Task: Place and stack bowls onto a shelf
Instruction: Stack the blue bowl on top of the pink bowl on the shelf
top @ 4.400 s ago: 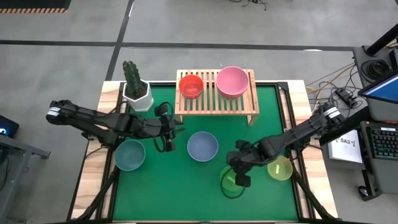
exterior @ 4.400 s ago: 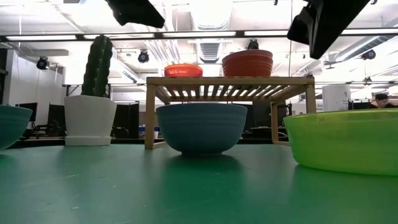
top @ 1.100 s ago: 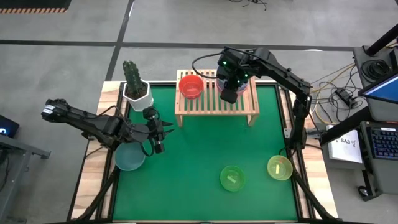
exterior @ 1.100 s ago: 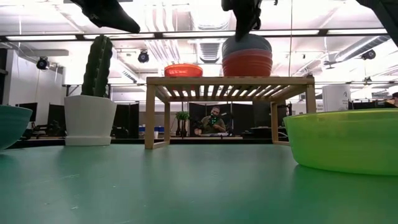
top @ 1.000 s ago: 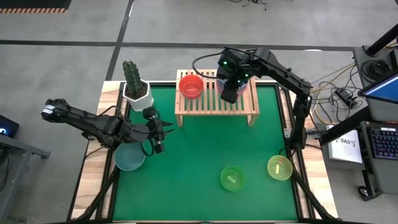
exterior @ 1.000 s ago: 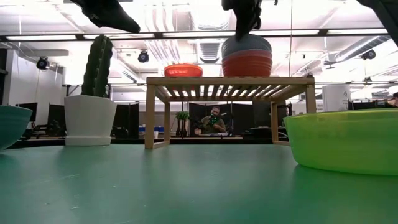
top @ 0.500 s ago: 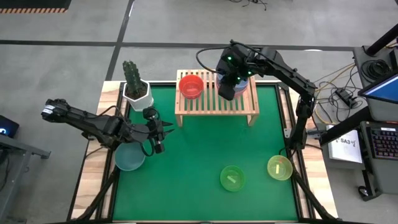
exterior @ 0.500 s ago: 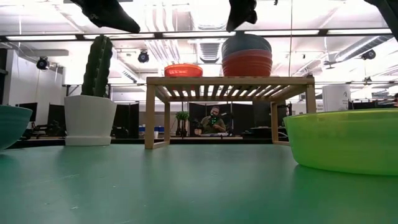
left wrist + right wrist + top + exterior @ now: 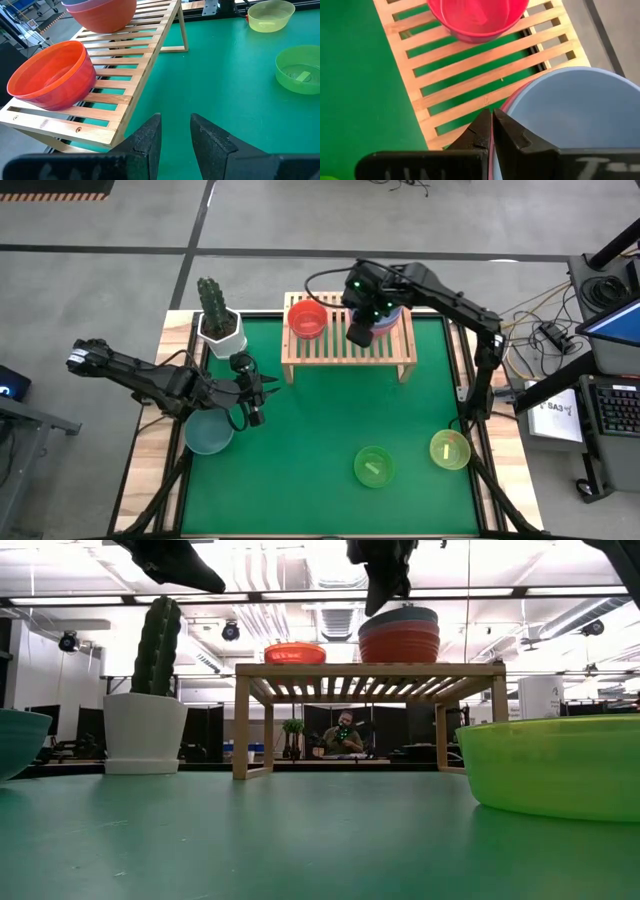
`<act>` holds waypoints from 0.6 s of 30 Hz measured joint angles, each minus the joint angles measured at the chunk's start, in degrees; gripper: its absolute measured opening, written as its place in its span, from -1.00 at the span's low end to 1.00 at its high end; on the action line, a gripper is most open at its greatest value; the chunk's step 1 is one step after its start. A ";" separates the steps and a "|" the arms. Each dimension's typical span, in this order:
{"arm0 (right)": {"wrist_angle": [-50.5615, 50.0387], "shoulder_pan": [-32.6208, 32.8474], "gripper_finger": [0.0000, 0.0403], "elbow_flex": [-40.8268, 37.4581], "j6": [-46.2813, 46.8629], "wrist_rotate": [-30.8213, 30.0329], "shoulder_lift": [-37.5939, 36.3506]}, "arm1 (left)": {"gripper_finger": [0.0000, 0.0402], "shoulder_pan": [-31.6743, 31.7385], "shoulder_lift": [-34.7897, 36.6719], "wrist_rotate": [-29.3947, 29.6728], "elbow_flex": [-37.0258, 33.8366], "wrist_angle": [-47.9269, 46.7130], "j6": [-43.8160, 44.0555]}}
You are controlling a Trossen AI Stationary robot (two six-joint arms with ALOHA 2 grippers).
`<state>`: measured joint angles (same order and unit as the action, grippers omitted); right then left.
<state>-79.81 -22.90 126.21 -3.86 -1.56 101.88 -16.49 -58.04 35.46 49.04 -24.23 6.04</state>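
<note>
Two slim robot arms, matte black throughout, built from jointed tube-like segments. The left arm (image 9: 150, 380) has a small white label at its outer end, around nine o'clock of the table. The right arm (image 9: 440, 285) carries small glowing green lights on its wrist housing and a thin black cable looping off it. Each ends in two dark, wedge-shaped fingers (image 9: 150, 140) with a lightly textured plastic finish, mounted on a flat black crossbar.
</note>
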 joint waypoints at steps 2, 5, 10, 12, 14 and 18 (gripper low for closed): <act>0.17 0.00 -0.96 0.00 0.14 -0.02 -0.50 | -0.57 0.02 0.00 0.00 0.00 0.00 0.00; 0.15 0.02 -0.96 0.00 0.25 -0.02 -2.08 | -0.57 0.02 0.00 -0.02 0.00 0.00 0.00; -0.65 0.00 -0.96 -1.16 1.80 -0.15 -5.62 | -0.57 0.02 0.00 -0.07 -0.09 -0.03 0.00; -0.47 0.00 -0.96 -3.25 2.69 -1.07 -7.17 | -0.57 0.01 -0.02 -0.11 -0.11 -0.10 0.02; -0.35 0.00 -0.96 -6.37 3.55 -2.64 -8.95 | -0.57 0.02 -0.02 -0.13 -0.11 -0.09 0.02; 1.23 -0.02 -0.96 -14.61 5.65 -6.04 -13.20 | -0.57 0.02 -0.02 -0.15 -0.11 -0.05 0.02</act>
<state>-78.59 -22.92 111.61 1.79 -7.60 88.68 -16.48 -58.06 35.32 48.93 -24.28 6.07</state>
